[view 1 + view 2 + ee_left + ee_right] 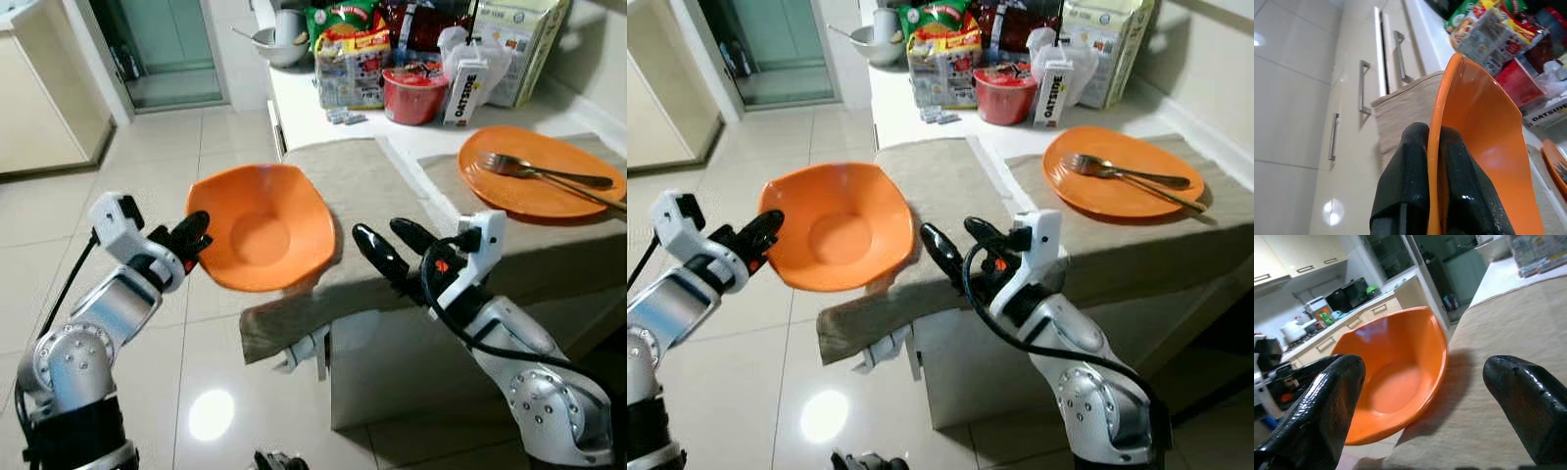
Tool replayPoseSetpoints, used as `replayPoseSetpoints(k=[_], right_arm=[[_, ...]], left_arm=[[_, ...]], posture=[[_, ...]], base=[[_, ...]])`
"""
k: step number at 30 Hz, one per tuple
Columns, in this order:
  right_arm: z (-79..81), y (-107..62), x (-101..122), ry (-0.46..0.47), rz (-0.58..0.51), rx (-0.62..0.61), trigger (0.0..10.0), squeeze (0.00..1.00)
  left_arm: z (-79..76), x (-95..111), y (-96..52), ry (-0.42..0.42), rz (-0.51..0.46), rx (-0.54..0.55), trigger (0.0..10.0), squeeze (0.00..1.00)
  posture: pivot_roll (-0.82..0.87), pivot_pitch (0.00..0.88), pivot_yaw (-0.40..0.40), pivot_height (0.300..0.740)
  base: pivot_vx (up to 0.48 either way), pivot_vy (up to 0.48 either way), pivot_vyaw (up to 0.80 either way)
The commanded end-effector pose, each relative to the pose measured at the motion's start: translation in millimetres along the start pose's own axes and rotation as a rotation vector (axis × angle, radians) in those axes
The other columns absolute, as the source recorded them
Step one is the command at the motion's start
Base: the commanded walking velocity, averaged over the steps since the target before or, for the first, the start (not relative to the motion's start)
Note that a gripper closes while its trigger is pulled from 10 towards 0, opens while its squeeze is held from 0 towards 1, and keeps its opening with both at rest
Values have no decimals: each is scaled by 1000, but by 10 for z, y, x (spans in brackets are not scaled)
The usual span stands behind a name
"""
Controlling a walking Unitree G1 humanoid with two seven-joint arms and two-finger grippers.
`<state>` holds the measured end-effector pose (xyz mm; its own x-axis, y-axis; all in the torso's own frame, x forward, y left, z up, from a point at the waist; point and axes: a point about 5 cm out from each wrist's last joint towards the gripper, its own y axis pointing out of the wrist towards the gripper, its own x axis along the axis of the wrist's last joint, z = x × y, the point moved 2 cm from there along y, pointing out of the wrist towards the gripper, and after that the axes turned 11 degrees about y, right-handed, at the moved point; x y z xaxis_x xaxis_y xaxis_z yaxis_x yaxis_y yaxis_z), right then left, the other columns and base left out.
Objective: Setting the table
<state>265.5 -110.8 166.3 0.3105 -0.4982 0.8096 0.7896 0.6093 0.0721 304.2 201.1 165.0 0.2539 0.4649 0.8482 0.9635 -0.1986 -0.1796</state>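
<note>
**Kid:** Bowl (263, 227) first. Where is it?

**Robot:** My left gripper (1427, 147) has it. The two black fingers are pinched tight on the orange rim, one inside and one outside. The bowl hangs in the air, half over the floor and half over the edge of the brown mat (358, 191) on the table (304, 113).

**Kid:** And your other gripper?

**Robot:** My right gripper (395, 250) is wide open and holds nothing. It floats by the table edge, at about three o'clock from the bowl.

**Kid:** What else is on the table?

**Robot:** An orange plate (534, 191) with a fork (534, 168) on it, far over at two o'clock from the bowl. Food packs (348, 64) stand behind, at about one o'clock.

**Kid:** What could go wrong?

**Robot:** I only hold a thin bit of rim. I think the bowl could tip or slip out. If I let go now, it may fall to the floor. It could also drag the mat and pull it off the edge.
</note>
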Motion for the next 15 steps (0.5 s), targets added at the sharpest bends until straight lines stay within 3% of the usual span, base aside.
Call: replayPoseSetpoints(k=[1,4,8,15], right_arm=[[45,-15,4,17,4,13,10000,0],[46,-20,-10,26,10,12,10000,0],[41,-20,-47,48,24,4,10000,0],[46,22,-59,76,25,7,10000,0]], left_arm=[[-70,119,22,11,-45,-27,0,0],[-92,143,25,6,-55,-33,0,0],[-246,302,8,-20,-118,-70,0,0],[-329,274,-15,-51,-121,-90,0,0]], posture=[[-141,0,98,740],[-141,0,98,740],[-128,0,94,740],[-123,0,94,740]], base=[[0,0,0],[0,0,0],[0,0,0],[0,0,0]])
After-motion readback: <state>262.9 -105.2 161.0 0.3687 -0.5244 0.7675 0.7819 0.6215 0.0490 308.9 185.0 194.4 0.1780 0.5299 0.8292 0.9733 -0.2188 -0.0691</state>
